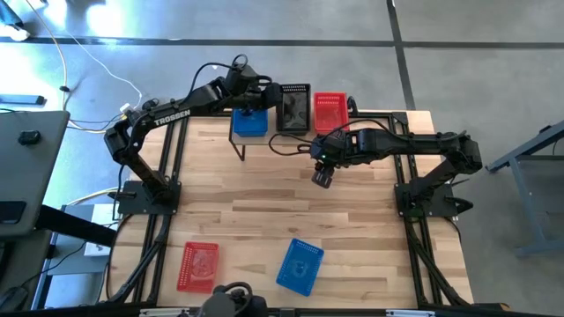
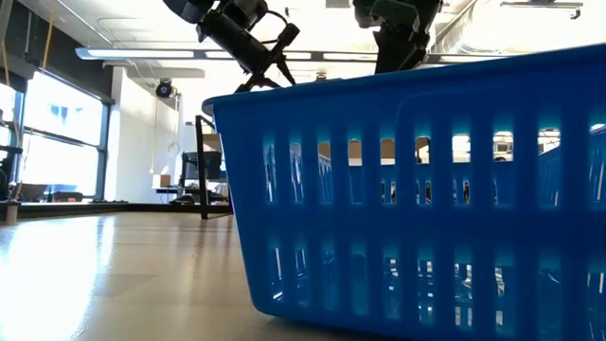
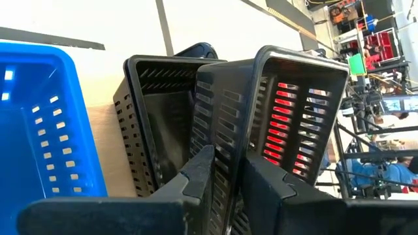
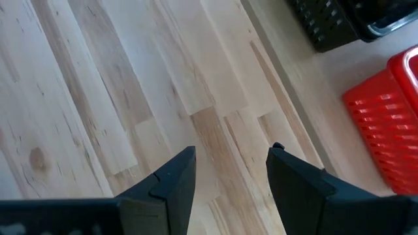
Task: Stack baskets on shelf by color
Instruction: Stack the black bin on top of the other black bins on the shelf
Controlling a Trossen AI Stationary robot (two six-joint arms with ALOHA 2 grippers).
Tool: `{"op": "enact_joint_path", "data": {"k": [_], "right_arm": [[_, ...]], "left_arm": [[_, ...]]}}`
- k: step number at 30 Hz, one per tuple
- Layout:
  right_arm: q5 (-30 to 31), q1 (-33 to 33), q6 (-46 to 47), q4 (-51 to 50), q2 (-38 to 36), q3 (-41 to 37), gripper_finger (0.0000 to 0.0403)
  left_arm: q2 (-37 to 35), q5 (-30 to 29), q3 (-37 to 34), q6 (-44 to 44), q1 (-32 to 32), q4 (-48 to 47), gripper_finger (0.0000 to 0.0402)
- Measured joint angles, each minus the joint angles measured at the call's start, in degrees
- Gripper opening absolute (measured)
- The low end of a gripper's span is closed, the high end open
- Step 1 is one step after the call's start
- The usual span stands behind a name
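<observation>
From above, the left gripper (image 1: 275,95) sits at the black basket (image 1: 294,109) on the shelf (image 1: 264,134), between blue and red ones. Left wrist view: its fingers (image 3: 199,173) pinch that basket's wall. Right wrist view: the right gripper (image 4: 228,171) hangs parted, empty, over the tabletop (image 4: 98,98).

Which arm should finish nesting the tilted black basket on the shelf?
Left. The left gripper is shut on the black basket's wall at the shelf; the right gripper hangs open over bare table.
</observation>
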Motion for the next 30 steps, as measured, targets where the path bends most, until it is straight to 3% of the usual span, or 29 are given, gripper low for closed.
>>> {"op": "enact_joint_path", "data": {"k": [30], "right_arm": [[3.3,0.0,4.6,0.0,0.0,0.0,0.0172]], "left_arm": [[-0.5,3.6,0.0,6.1,1.7,0.1,0.0061]]}}
